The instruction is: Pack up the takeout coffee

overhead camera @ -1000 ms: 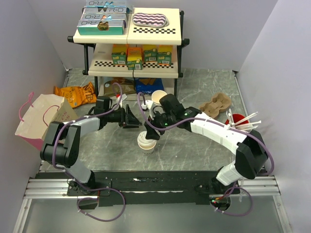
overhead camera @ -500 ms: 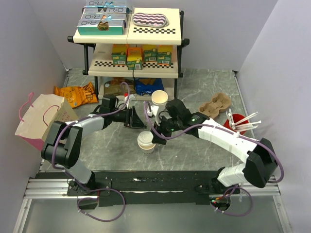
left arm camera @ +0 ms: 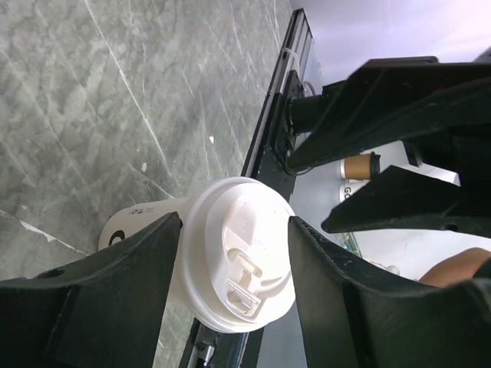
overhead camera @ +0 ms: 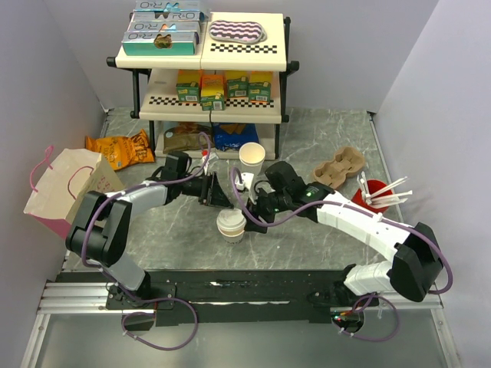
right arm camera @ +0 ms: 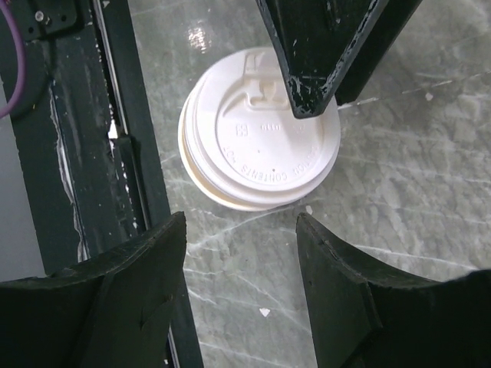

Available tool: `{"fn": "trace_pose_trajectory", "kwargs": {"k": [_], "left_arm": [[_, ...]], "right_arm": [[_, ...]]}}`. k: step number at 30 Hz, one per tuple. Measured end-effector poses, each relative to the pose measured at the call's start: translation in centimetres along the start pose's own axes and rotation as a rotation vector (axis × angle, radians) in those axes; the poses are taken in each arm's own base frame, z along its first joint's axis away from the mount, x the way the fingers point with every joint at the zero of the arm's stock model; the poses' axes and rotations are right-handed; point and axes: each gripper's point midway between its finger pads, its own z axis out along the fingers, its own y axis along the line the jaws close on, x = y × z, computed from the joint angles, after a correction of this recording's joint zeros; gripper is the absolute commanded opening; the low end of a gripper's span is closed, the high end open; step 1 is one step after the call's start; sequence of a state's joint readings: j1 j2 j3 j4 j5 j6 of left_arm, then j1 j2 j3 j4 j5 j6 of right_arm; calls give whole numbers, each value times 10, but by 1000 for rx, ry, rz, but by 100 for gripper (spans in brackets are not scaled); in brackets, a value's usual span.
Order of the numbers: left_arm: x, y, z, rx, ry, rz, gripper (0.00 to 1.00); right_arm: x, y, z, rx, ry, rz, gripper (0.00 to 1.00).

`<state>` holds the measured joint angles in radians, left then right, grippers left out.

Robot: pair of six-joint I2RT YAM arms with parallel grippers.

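Note:
The takeout coffee (overhead camera: 231, 224), a cream paper cup with a white lid, stands upright on the grey marble table just ahead of the arm bases. My left gripper (overhead camera: 220, 198) reaches it from the upper left. In the left wrist view the lid (left arm camera: 242, 268) sits between that gripper's (left arm camera: 234, 222) black fingers (left arm camera: 130, 291), which flank it closely; no firm pinch shows. My right gripper (overhead camera: 247, 215) hangs open at the cup's right. From the right wrist view the lid (right arm camera: 261, 130) lies beyond the right gripper (right arm camera: 239, 222), with only bare table between its fingers.
A pink-handled paper bag (overhead camera: 65, 188) lies at the left wall. An open cream cup (overhead camera: 252, 156), a cardboard cup carrier (overhead camera: 341, 165) and a red cup with straws (overhead camera: 376, 192) sit behind and to the right. A stocked shelf rack (overhead camera: 203, 69) stands at the back, snack bags (overhead camera: 119, 147) beside it.
My left gripper has slid right toward the cup and narrowed slightly around the lid. My right gripper has drawn back from over the cup to its right side.

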<state>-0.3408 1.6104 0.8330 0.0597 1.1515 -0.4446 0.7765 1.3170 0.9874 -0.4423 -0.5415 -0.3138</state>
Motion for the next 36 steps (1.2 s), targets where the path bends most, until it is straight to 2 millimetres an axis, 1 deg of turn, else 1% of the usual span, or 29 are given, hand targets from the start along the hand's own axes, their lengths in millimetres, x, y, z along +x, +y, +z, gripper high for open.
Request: {"fn": "trace_pose_trajectory", "kwargs": {"k": [8, 14, 20, 27, 33, 36], "left_arm": [[1, -4, -1, 15, 7, 8, 62], [0, -8, -2, 23, 5, 18, 63], [1, -9, -2, 29, 8, 17, 62], [2, -10, -1, 31, 13, 14, 63], [2, -13, 0, 33, 23, 9, 63], [-1, -17, 1, 33, 28, 15, 63]], "right_arm": [[13, 2, 4, -8, 24, 8, 67], [15, 1, 5, -7, 23, 12, 67], [12, 0, 5, -2, 11, 18, 68], [10, -3, 4, -9, -10, 110, 71], [12, -7, 11, -25, -2, 206, 72], [10, -7, 15, -39, 2, 241, 72]]}}
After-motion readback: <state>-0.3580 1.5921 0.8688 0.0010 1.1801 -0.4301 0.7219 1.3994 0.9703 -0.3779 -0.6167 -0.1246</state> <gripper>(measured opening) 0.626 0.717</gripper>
